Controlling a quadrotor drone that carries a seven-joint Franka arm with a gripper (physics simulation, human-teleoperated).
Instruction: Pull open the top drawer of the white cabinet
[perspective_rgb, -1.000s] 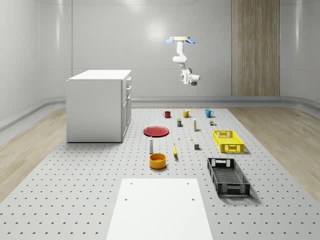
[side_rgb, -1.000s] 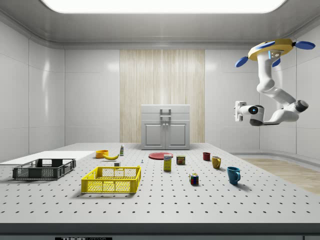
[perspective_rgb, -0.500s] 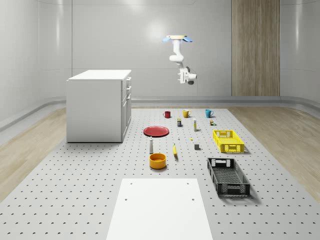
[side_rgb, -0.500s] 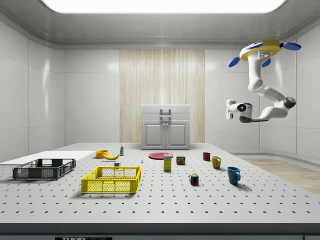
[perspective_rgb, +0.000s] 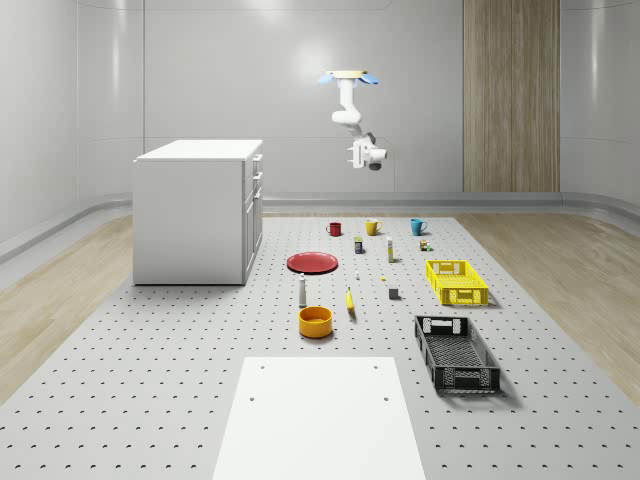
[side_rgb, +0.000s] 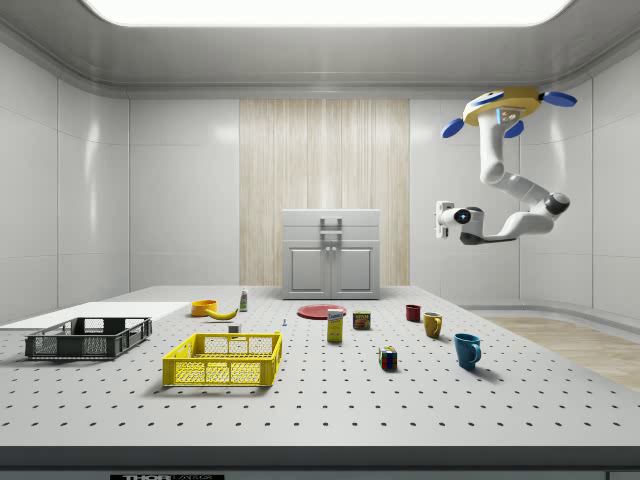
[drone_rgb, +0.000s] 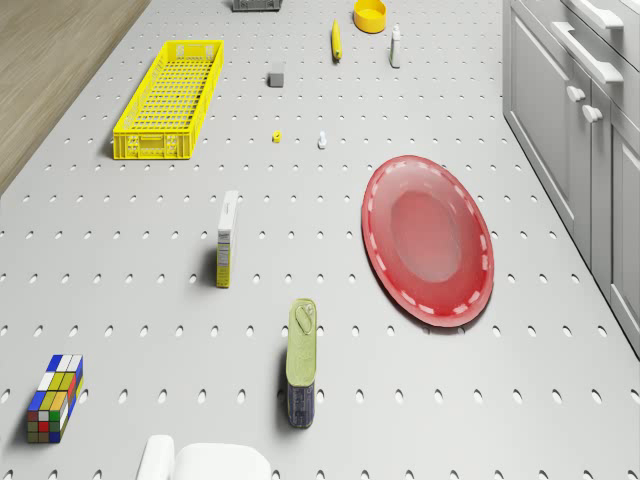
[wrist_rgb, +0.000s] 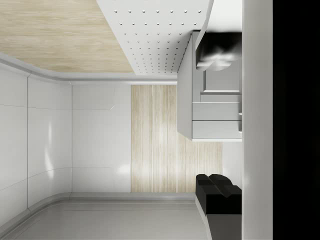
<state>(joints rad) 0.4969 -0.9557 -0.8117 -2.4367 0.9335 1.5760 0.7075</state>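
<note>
We see the bench (perspective_rgb: 150, 400) first, a wide perforated slab carrying everything else; at the whole-scene view's left stands the white cabinet (perspective_rgb: 190, 215), its front turned toward the clutter, so its drawers can only be reached from that open side. The top drawer (side_rgb: 331, 219) sits shut, flush with the front just under the cabinet's top slab, its handle (side_rgb: 331, 221) showing in the side view as a small bar at mid-width; that is the part we judge must be gripped, since a pull needs something to hook.

The drone (perspective_rgb: 345, 76) hovers high in the air, beyond the far row of cups and well apart from the cabinet, toward the side view's right; we take that height as clearance over the small things below. Its arm (side_rgb: 505, 185) hangs down and bends so that the tool (side_rgb: 441, 218) points sideways toward the cabinet at about drawer height, which suits a level pull; whether the tool is wide or narrow we cannot tell.

Between robot and cabinet lie the red plate (drone_rgb: 428, 240), just beside the cabinet's foot; the yellow crate (perspective_rgb: 456, 281) and black crate (perspective_rgb: 456, 353) lie well off to the whole-scene view's right, out of the approach; smallest, the cups (perspective_rgb: 372, 227), a banana (perspective_rgb: 350, 300) and a colour cube (drone_rgb: 54, 397) lie low, so we judge they pose little hindrance.
</note>
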